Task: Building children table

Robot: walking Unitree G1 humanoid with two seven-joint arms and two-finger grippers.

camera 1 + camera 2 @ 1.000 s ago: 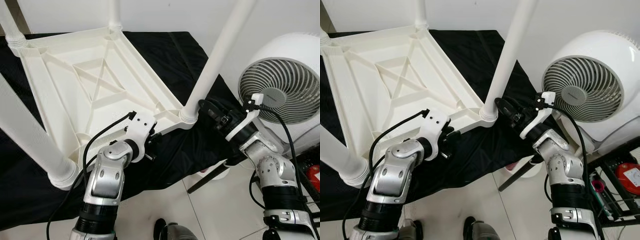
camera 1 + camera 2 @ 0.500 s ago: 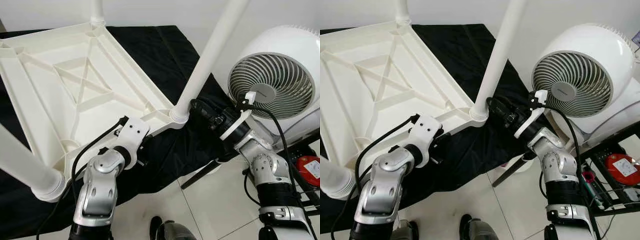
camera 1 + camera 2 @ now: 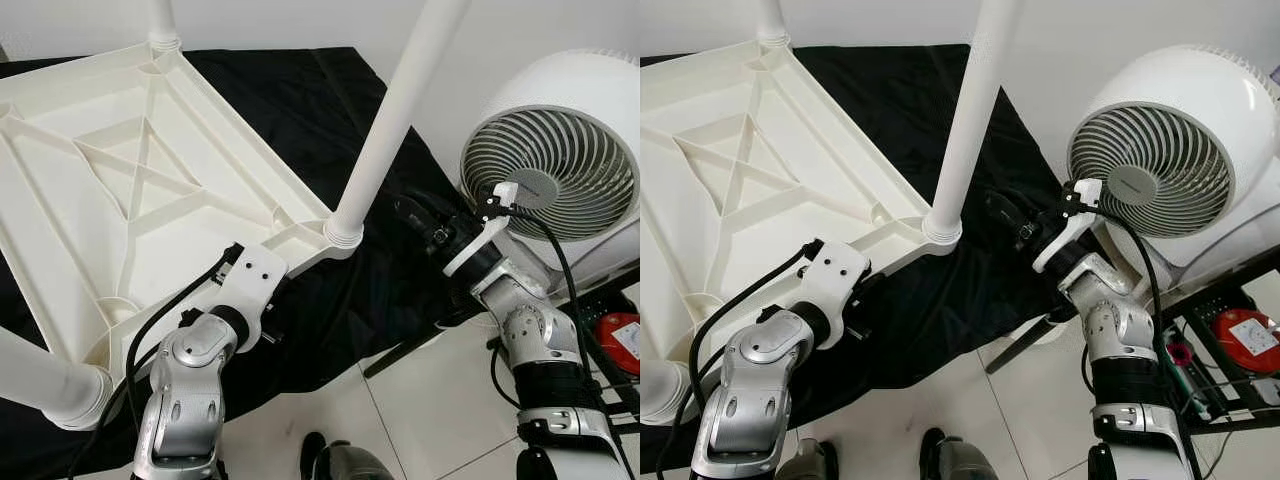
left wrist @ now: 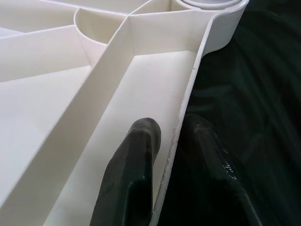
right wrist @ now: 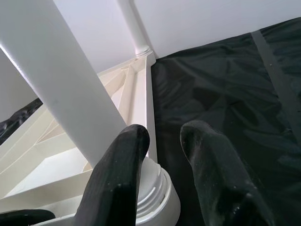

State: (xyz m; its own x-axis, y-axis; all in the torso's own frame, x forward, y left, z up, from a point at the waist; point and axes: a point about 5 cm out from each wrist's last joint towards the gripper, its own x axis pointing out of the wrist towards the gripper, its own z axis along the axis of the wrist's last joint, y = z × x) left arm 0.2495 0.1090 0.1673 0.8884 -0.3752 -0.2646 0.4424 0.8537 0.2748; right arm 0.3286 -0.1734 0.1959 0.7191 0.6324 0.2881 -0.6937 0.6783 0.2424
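Upside-down white plastic children's table (image 3: 120, 200), with moulded ribs on its underside, is lying on a black cloth sheet (image 3: 310, 100) and its round white plastic legs are pointing upward. The nearest white leg (image 3: 385, 130) is sitting in the ribbed corner socket (image 3: 343, 233) at the table corner closest to the robot's right side.

The left gripper (image 4: 171, 141) is clamping the thin rim of the table just beside that corner socket: one black finger (image 4: 136, 155) is pressing inside the rim, on the white underside, and the other is lying outside, over the black cloth. The silver left arm (image 3: 190, 400) is reaching up to the table edge from below, with a black cable (image 3: 150, 330) running along it.

The right gripper (image 5: 162, 141) is hovering close to the same corner socket, on the side away from the table's middle. Its two black fingers are standing apart with nothing between them; one finger (image 5: 122, 160) is seeming to be just beside the leg's base, but I cannot tell if it is touching. Beyond the socket, the right wrist view is showing a farther white leg (image 5: 134, 28) at the next table corner.

A big round white electric fan (image 3: 560, 150) with a grey grille is standing beside the table, behind the right arm (image 3: 525, 330). Near it, on a black rack, a red round object (image 3: 618, 335) is lying.
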